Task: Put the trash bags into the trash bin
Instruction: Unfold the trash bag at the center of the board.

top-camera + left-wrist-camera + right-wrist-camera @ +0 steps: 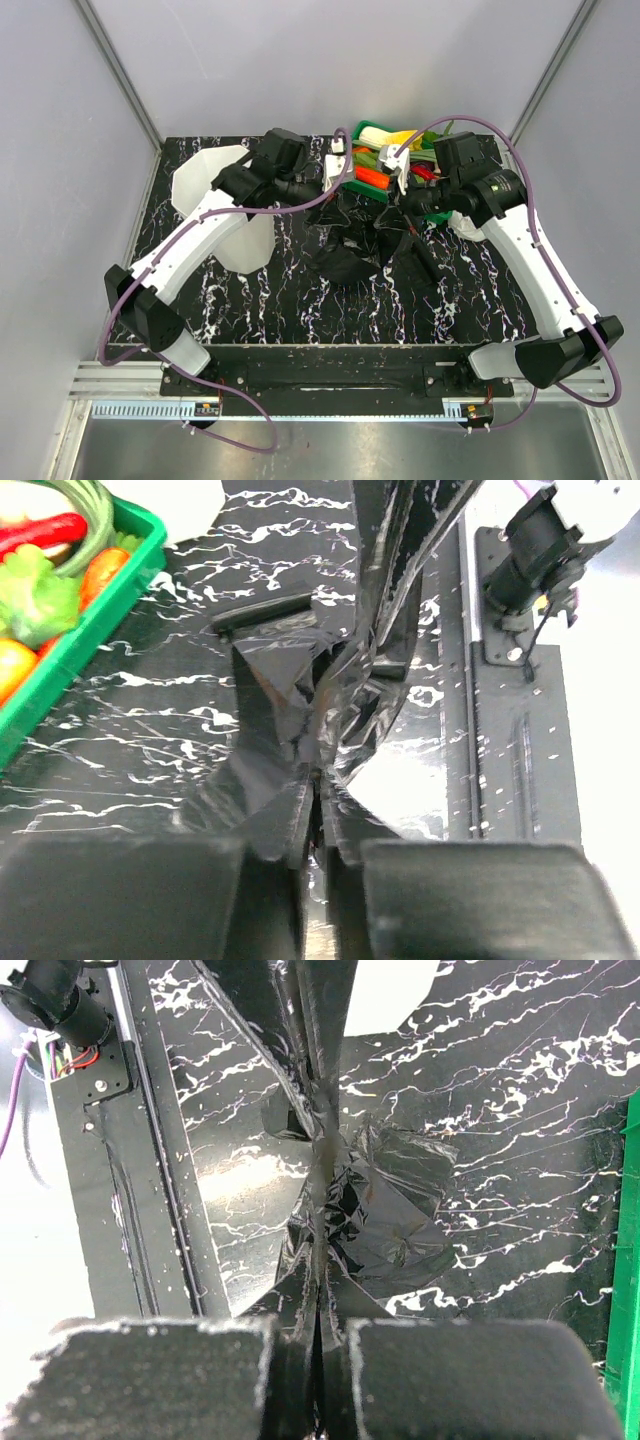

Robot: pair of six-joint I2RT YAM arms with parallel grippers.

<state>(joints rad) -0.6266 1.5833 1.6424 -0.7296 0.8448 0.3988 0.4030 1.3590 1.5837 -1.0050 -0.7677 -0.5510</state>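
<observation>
trash bin [195, 185]: left | trash bags [350, 255]: centre, right of trash bin | tray [358, 135]: behind trash bags

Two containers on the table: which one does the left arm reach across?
The tall translucent white trash bin on the left; the left arm passes over it. The green tray of vegetables sits at the far edge.
</observation>
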